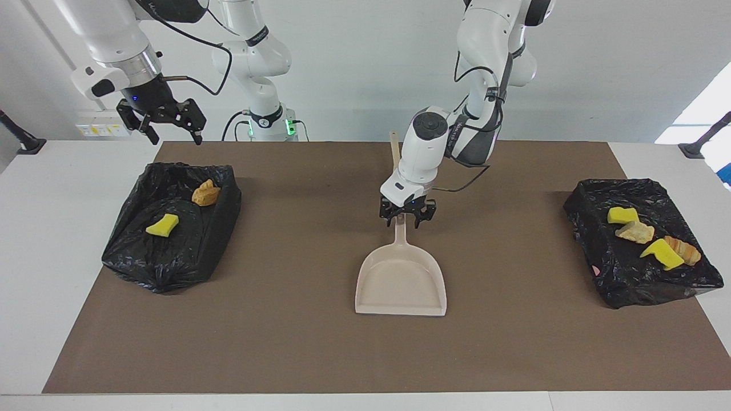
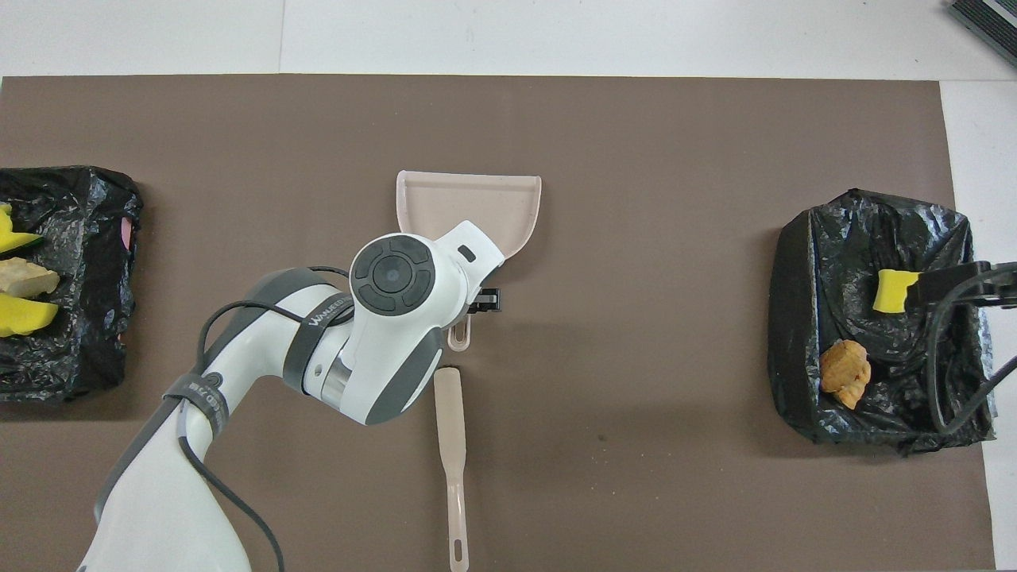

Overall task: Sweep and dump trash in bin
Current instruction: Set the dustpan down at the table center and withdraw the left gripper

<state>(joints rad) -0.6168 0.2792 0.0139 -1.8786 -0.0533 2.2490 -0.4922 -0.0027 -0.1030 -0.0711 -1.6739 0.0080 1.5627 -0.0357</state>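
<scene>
Seen first from the facing view, the beige dustpan lies flat at the middle of the brown mat, its handle pointing toward the robots. The left gripper is down at that handle, its fingers set on either side of it; they are opening and do not clamp it. The right gripper hangs in the air with its fingers spread apart, above the table edge near the bin at the right arm's end. That black-lined bin holds two pieces of trash: a yellow foam chunk and a tan lump. The bin at the left arm's end holds four pieces: a yellow chunk, a pale bread-like lump, a second yellow chunk and an orange-brown lump, all lying close together.

Next, from overhead, the left arm's wrist covers the dustpan's handle, so the left gripper itself is mostly hidden. A beige brush lies on the mat just nearer to the robots than the dustpan, in line with its handle. The right gripper sits over the bin at the right arm's end, partly covering the yellow chunk, with the tan lump beside it. At the left arm's end, the other bin shows yellow and pale pieces at the frame's edge.
</scene>
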